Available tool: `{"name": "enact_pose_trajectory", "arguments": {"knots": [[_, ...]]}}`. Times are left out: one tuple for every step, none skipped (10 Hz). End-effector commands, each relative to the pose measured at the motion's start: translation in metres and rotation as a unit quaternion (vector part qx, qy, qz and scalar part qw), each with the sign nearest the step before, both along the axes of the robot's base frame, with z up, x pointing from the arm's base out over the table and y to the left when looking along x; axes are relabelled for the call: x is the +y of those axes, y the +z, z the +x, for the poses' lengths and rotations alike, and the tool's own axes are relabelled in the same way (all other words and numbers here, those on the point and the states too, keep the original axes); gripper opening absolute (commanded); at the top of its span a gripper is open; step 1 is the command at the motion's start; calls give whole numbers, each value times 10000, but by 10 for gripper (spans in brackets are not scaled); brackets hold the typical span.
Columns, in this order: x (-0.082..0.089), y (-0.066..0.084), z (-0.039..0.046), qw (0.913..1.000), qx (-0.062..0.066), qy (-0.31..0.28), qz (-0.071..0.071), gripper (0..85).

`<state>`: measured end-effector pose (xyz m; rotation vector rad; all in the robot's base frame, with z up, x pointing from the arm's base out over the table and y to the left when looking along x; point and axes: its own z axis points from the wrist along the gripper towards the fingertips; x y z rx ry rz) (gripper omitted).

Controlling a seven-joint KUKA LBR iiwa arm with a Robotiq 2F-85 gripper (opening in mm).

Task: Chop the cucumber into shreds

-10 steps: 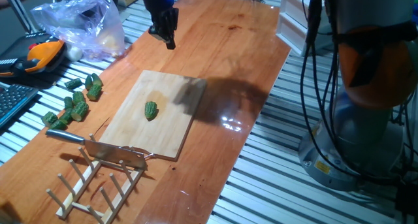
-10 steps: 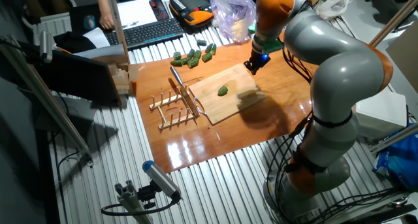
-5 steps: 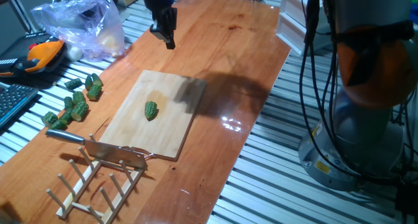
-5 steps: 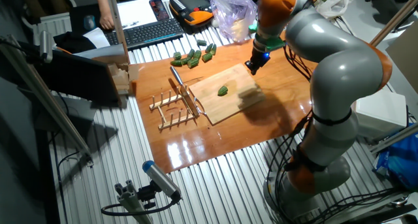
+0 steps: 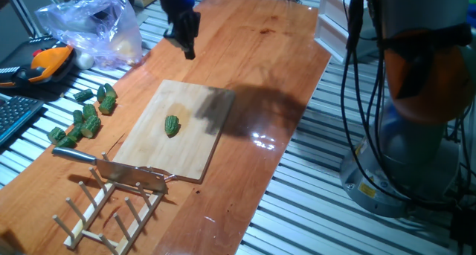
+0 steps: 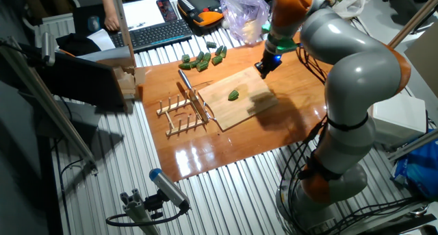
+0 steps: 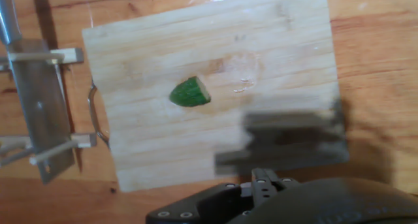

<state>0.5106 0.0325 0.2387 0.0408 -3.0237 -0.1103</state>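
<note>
The cucumber (image 5: 172, 126) is a small dark green bumpy chunk lying alone near the middle of the wooden board (image 5: 195, 110). It also shows in the other fixed view (image 6: 233, 95) and in the hand view (image 7: 190, 93). My gripper (image 5: 186, 50) hangs in the air above the table beyond the board's far edge, well clear of the cucumber. Its fingers are shut and hold nothing. From the other side the gripper (image 6: 262, 69) is over the board's far corner. Only its dark body (image 7: 264, 185) shows in the hand view. No shreds are in view.
A knife (image 5: 111, 166) rests on a wooden rack (image 5: 104, 207) at the board's near end. A scattered group of green chunks (image 5: 85, 117) lies left of the board. A plastic bag (image 5: 93, 24) sits at the back left, and the robot's base (image 5: 416, 136) stands on the right.
The gripper has shifted slightly to the left and turned a little. The cucumber, board and knife have not moved.
</note>
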Motion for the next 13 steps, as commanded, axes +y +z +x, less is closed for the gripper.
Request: {"name": "enact_pose_trajectory", "arguments": {"knots": [[745,-64,-48,9999,-120,-43,90,0],[812,-129,-80,9998,-163,-84,48,0],[833,-147,-90,9998,-194,-86,-5,0],[817,-148,-81,9998,-196,-63,4,0],[811,-149,-77,9998,-207,-18,-14,0],[811,-149,-77,9997,-207,106,-71,0],[811,-149,-77,9995,-231,226,-29,0],[811,-149,-77,9989,-294,375,-17,0],[811,-149,-77,9977,-362,577,22,0],[811,-149,-77,9963,-356,783,72,0],[811,-149,-77,9944,-283,1007,138,0],[811,-149,-77,9922,-282,1205,151,0],[811,-149,-77,9918,-331,1224,171,0]]}}
